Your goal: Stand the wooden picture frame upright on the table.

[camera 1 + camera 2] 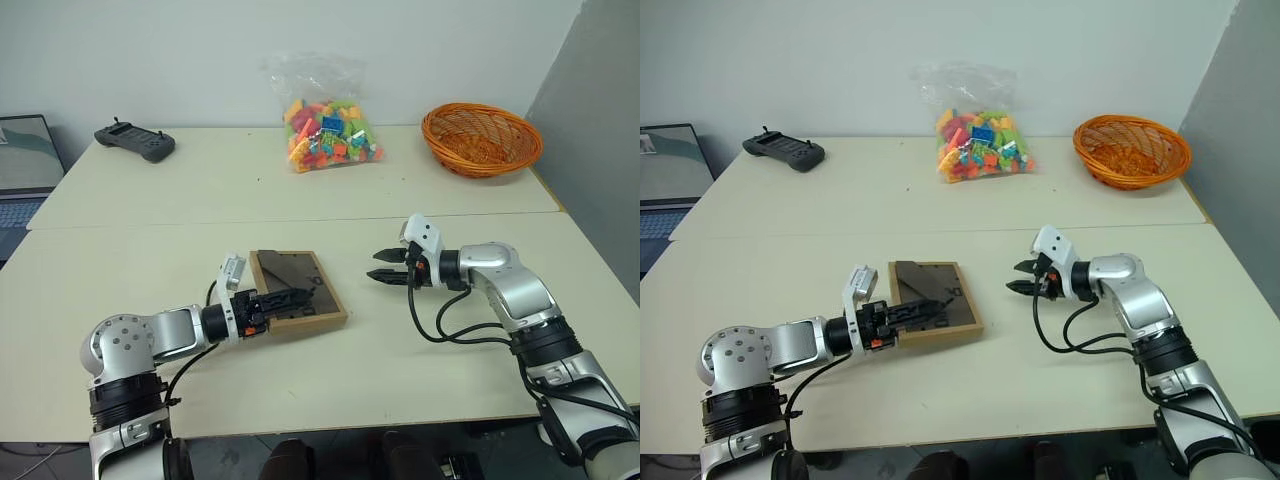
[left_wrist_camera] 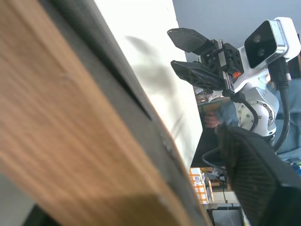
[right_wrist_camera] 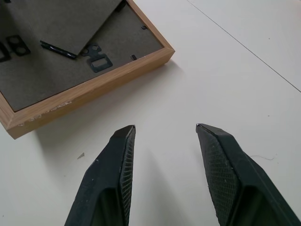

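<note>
Left eye view gives you the tabletop (image 1: 420, 360) first: a broad cream surface in two sections, with the seam running across between the near half and the far half. On the far half you have a clear bag of coloured toy bricks (image 1: 328, 130) in the middle, an orange wicker basket (image 1: 481, 138) toward the right edge, and a dark handheld controller (image 1: 135, 141) toward the left. A laptop (image 1: 25, 165) sits off the tabletop's left end.

On the near half, you will find the wooden picture frame (image 1: 298, 290) lying flat, dark back panel facing up, light-wood rim all round. The right wrist view shows you that back panel with its fold-out stand partly lifted off the board and small metal hangers beside it.

Your left claw (image 1: 296, 298) reaches over the frame's left edge, its black fingers spread above the back panel; you cannot tell from these views whether they touch it, and nothing is clamped. Your right claw (image 3: 164, 141) hovers just to the right of the frame, apart from it, pointing toward it with its fingers parted and nothing between them.
</note>
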